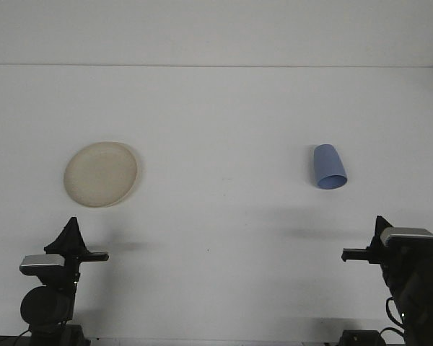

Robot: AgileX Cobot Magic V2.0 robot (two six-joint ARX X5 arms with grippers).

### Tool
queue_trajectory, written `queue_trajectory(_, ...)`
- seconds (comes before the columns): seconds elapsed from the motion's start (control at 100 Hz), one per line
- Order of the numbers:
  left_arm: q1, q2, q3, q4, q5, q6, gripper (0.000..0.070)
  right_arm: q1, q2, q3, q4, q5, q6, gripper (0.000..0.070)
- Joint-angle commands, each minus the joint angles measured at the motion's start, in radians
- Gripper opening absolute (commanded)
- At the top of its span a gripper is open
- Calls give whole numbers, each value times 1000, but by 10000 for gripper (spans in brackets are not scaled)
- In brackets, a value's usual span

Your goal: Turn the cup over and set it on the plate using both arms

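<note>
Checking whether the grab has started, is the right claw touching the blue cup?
Apart. The front view shows bare table between the right claw and the blue cup.

Cups: one blue cup [329,166] is lying on its side.
Plates: one cream plate [101,174] is sitting flat.
Benches: one white bench [224,115] is carrying both.
Arms: two are showing.

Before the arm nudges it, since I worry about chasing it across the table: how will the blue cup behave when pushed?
The blue cup lies on its side, so a sideways push will probably make it roll. Its tapered shape suggests it would curve rather than roll straight. It looks like thin plastic, likely light and easy to knock away.
</note>
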Motion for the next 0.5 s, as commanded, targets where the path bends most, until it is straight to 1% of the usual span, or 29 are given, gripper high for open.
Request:
queue_trajectory(0.0,1,-1,-19,10,2,2,11,0,52,58,-56,-3,13,0)
queue_trajectory(0.18,1,-1,-19,11,2,2,11,0,155,133,-171,-3,14,0)
queue_trajectory(0.49,1,-1,-19,10,2,2,11,1,173,134,-180,0,14,0)
